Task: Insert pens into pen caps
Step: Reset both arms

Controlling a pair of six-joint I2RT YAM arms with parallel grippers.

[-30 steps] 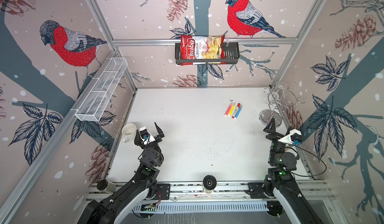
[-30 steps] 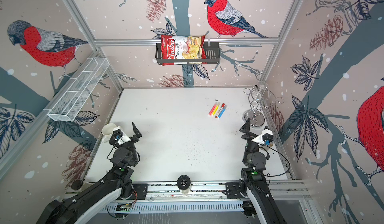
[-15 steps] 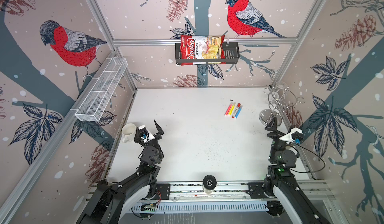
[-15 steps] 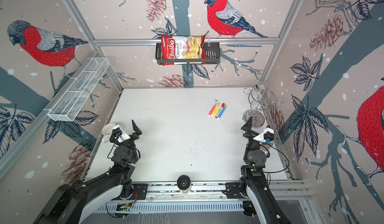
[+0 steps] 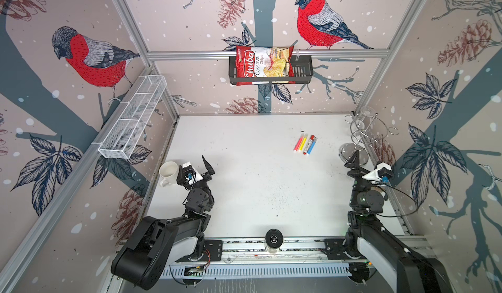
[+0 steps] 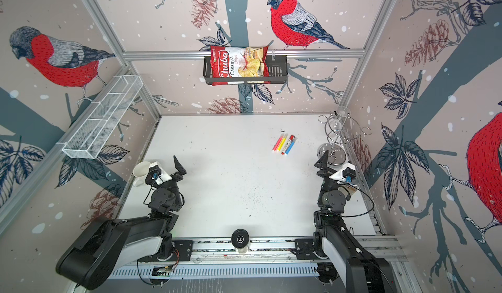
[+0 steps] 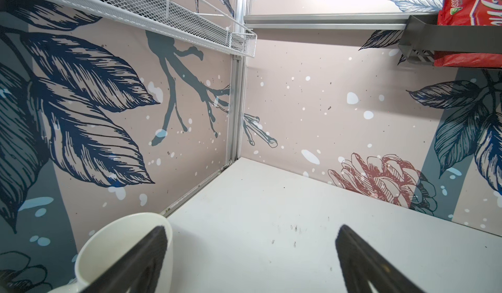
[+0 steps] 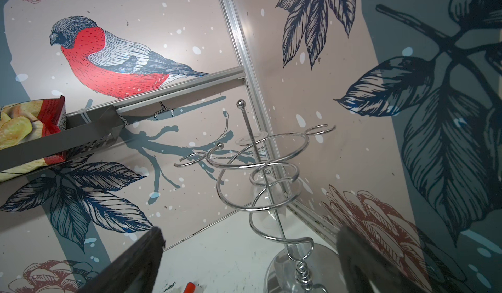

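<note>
little has changed over the last second: the left arm has folded back slightly toward its base and the right wrist has shifted a touch, while the four slim marker pens (image 5: 303, 143) have not stirred. they lie side by side on the white worktop (image 5: 244, 196), toward its far right part: neon pink, yellow, white-bodied with red ends, then blue. each seems to carry a short tube cap on its far end, the red cap (image 5: 312, 137) clearest, the whitish ones too small to be sure of; no loose cap shows anywhere. judged so, the capping looks finished, with nothing left to join. near the pens stands a chrome spiral wire rack (image 5: 345, 150). the right fingers (image 8: 135, 259) are spread wide and empty beside its base; the left fingers (image 7: 141, 256), equally spread and empty, hang well apart from the pens, next to a white ceramic mug (image 5: 168, 169).
</note>
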